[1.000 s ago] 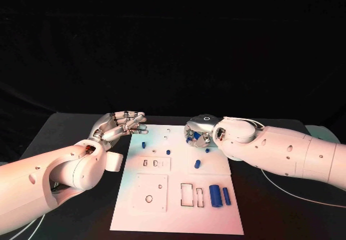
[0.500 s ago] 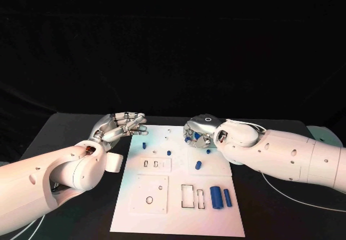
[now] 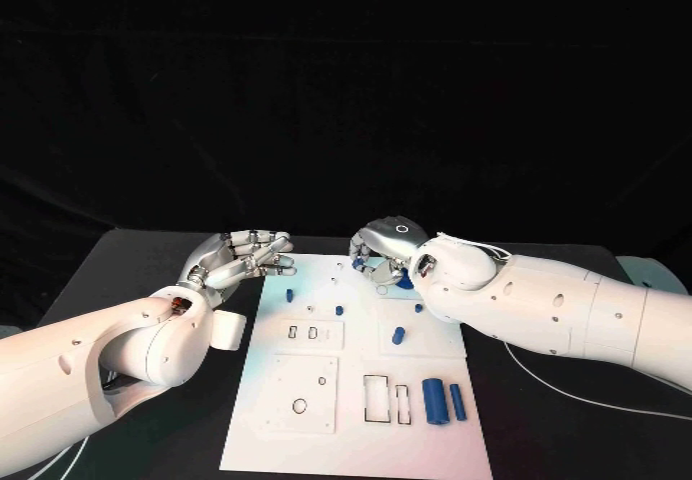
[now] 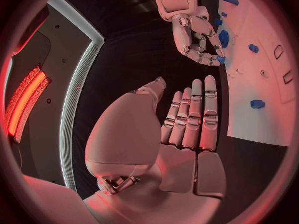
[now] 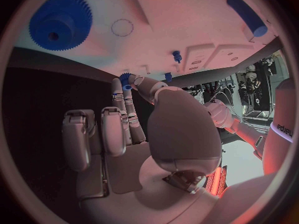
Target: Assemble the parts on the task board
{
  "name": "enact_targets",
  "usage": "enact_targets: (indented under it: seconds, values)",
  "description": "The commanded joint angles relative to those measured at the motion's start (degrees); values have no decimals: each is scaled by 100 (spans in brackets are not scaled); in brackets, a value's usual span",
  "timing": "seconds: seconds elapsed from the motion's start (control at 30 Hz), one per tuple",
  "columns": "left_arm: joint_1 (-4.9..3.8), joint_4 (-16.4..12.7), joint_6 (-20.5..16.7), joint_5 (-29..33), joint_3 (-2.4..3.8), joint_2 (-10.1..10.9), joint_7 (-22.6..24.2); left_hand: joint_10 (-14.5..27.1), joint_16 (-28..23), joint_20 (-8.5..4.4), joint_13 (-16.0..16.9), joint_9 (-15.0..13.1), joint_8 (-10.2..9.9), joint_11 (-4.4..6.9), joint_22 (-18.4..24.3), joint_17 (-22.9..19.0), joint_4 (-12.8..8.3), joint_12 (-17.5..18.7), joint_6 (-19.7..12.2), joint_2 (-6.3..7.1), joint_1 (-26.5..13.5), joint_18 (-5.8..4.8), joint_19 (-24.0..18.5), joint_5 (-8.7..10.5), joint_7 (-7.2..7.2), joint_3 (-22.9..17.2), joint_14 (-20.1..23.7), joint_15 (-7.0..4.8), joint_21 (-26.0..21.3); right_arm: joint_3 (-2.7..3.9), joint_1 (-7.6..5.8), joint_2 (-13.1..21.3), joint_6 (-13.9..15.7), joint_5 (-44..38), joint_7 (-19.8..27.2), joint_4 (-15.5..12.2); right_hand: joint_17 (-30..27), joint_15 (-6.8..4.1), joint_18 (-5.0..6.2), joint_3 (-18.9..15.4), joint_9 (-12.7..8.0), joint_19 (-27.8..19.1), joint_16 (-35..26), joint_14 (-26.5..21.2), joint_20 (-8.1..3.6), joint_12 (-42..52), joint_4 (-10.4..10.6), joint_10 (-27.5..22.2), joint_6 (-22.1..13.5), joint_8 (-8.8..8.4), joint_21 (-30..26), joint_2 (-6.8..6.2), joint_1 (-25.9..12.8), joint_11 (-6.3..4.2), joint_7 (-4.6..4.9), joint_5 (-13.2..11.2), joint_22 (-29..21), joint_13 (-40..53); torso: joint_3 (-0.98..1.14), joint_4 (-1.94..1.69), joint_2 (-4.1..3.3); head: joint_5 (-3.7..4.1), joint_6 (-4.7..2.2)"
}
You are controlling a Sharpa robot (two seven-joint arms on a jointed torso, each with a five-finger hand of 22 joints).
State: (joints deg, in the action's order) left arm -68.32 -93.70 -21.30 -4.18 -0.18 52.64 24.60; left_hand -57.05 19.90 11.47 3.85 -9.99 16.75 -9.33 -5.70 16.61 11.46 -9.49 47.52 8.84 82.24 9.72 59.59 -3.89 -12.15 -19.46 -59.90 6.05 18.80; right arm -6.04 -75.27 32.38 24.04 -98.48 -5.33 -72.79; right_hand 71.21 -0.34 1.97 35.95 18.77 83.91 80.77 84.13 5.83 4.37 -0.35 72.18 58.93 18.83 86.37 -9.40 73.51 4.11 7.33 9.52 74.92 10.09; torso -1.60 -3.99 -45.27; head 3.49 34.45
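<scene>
Task board (image 3: 274, 440): 1, white. Blue parts on it, head view:
- gear (image 3: 404, 283): 1, partly under the right hand (image 3: 387, 250)
- small pegs (image 3: 290, 295) (image 3: 339, 310) (image 3: 420, 308): 3, standing
- cylinders: 3, lying, i.e. 1 short (image 3: 397, 334), 1 thick (image 3: 431, 400), 1 thin (image 3: 456, 401)
- small blue bit (image 5: 126, 79): 1, pinched at the right hand's fingertips

Approx. 8 blue pcs total. Rect. slots in the board: 4, i.e. 2 small (image 3: 290, 328), 2 long (image 3: 374, 397). Big round hole (image 3: 299, 406): 1. Hands: 2, incl. left hand (image 3: 238, 258); white arms: 2.
</scene>
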Motion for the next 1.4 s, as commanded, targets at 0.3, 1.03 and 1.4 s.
enact_targets:
  seconds: [0.3,1.03,1.4]
  values:
    - [-11,-4,110,27,5,-48,14,-15,9,16,-8,-7,-25,-21,-5,9,11,17,-4,2,-50,80,41,31,-64,-32,-37,17,24,2,42,-442,136,20,48,468,3,-32,-54,-3,203,212,22,258,-29,-9,-21,53,3,36,22,95,47,-47,17,-29,900,10,9,-14,-23,-16,18]
    - [-14,2,120,27,5,-59,1,-11,3,16,-8,-7,-30,-25,-3,17,7,31,-11,1,-50,79,43,33,-68,-36,-34,20,24,-3,118,-790,134,13,22,918,-12,-19,-47,-6,230,188,22,255,-22,-41,-12,21,-51,25,4,88,7,-29,33,-30,871,10,14,6,-37,-55,12]
    - [-18,22,120,27,5,-54,-18,-8,1,17,-8,-7,-33,-27,-2,21,6,39,-16,1,-51,78,44,34,-71,-38,-32,21,23,-6,118,-776,27,35,62,808,-22,-16,-47,-10,237,187,20,253,-19,-46,-7,15,-60,24,4,84,-8,-25,35,-35,871,11,16,10,-43,-79,21]
